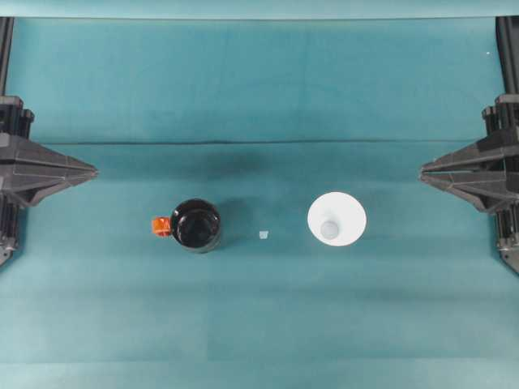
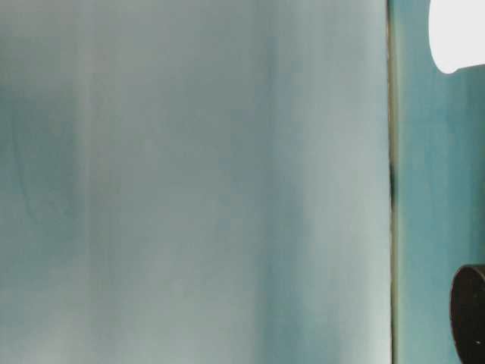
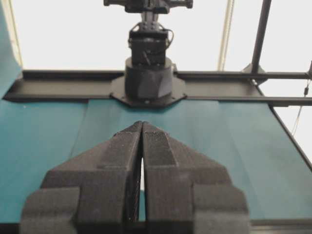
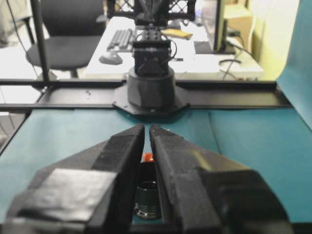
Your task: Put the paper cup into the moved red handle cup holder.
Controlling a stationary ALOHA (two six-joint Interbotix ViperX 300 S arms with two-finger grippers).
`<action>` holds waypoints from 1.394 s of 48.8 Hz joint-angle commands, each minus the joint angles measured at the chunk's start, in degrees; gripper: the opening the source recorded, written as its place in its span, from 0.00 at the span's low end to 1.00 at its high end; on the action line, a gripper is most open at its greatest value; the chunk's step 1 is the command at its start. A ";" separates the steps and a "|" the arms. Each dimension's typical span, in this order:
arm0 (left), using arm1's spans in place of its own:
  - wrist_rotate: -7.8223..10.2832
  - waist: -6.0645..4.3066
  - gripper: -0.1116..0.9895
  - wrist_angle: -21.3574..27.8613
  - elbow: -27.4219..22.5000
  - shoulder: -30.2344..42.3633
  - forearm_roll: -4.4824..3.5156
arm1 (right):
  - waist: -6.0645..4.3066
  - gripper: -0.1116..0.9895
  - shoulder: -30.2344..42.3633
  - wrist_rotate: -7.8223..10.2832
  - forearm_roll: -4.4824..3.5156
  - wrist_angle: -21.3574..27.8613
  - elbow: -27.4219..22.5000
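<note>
overhead, front to back: bare teal table cloth (image 1: 259, 340) nearest the camera, nothing on it. mid-table row next. red handle cup holder (image 1: 195, 225) sits left of centre, upright, glossy black inside, orange-red tab pointing toward the left arm's side. paper cup (image 1: 336, 219) sits right of centre, upright, mouth up, greyish base disc visible inside. the two are well apart, a small pale scrap (image 1: 263, 235) on the cloth between them. cup is not in the holder.

a bit further back, at the table's edges: left gripper (image 1: 91, 171) parked at the left edge, tip aimed inward. right gripper (image 1: 425, 171) parked at the right edge, mirrored. both well clear of cup and holder.

left wrist view: the pincer (image 3: 142, 126) is pressed together at the tips, holding nothing. opposite arm base (image 3: 148, 78) beyond it.

right wrist view: the pincer (image 4: 147, 128) is drawn nearly together, only a thin slit, holding nothing. holder and its red tab (image 4: 148, 157) peek through the gap below.

table-level view: white cup edge (image 2: 458, 34) and black holder edge (image 2: 470, 311) on the cloth, blurred.
</note>
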 commanded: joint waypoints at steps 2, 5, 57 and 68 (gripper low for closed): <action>-0.88 -0.53 0.12 1.49 -2.72 1.32 0.62 | 0.62 0.10 0.53 0.18 0.79 0.18 -1.49; -0.88 -0.53 0.12 3.16 -3.78 1.93 0.62 | 0.62 0.12 0.53 0.70 1.76 2.20 -2.29; -0.88 -2.55 0.12 45.79 -24.61 27.95 0.62 | -1.32 0.03 3.60 6.94 1.93 23.38 -5.01; -0.88 -2.46 0.12 49.39 -26.02 30.06 0.62 | -1.41 0.03 3.78 7.03 1.93 23.47 -5.01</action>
